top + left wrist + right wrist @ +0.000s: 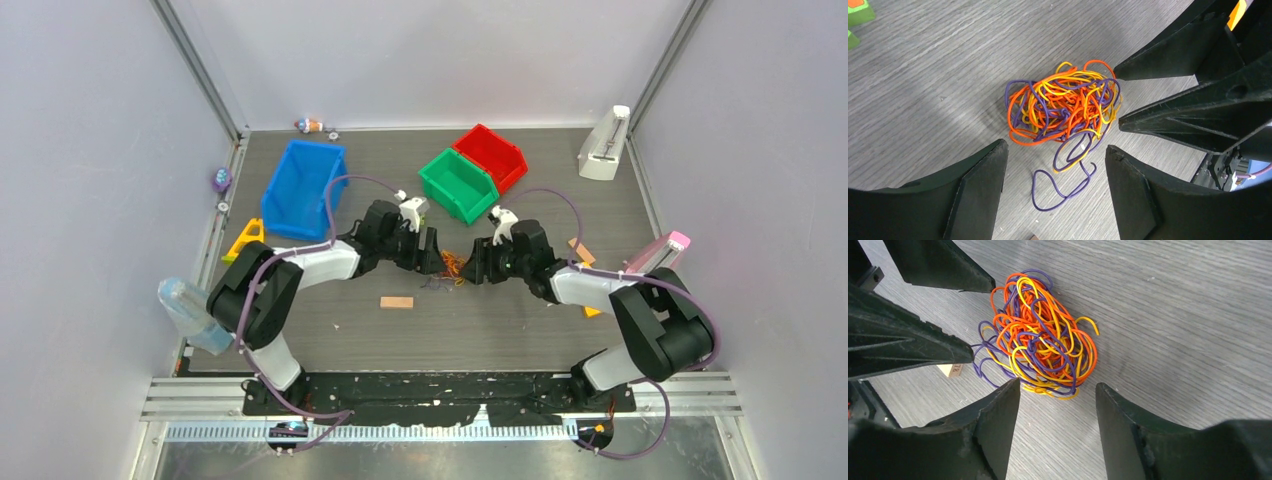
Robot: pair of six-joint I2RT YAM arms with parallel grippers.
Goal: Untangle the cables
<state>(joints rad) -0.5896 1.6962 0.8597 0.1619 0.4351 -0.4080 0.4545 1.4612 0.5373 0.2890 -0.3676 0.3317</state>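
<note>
The left arm (300, 265) and the right arm (600, 285) are standing at the near edge of the table (500, 330). They are reaching in toward the middle, with their tips facing each other. The left gripper (1055, 147) is hanging wide open with nothing in it. The right gripper (1058, 385) is hanging wide open too, and it is holding nothing.

A blue bin (300, 190) is sitting near the far left corner. A green bin (458, 185) and a red bin (490, 155) are sitting side by side, touching, by the middle of the far edge. A white stand (603, 145) is sitting in the far right corner.

The cables (453, 266) are lying in one messy ball on the middle of the table, right between the two grippers. Orange, yellow and purple strings are winding all through each other. A loose purple loop (1063, 190) is trailing out of the ball on the left gripper's side and showing between its two fingers. A small wooden block (396, 302) is lying near the ball, toward the near edge.
</note>
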